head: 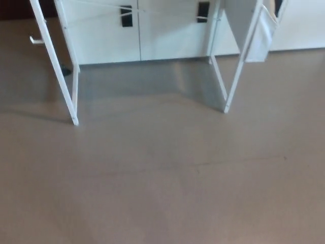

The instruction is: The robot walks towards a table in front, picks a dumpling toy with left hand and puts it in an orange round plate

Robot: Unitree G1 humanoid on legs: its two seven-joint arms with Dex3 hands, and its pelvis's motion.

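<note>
No dumpling toy, orange plate or tabletop shows in the head view. Only the white table legs appear: the left legs [61, 76] and the right legs [236, 66] stand on the grey-brown floor [162, 188] ahead of me. Neither of my hands shows in the picture.
White cabinets [137, 30] with dark handles line the wall behind the table legs. A white cloth or panel [261, 33] hangs by the right legs. A small white peg sticks out at the left legs. Bare floor lies between me and the legs.
</note>
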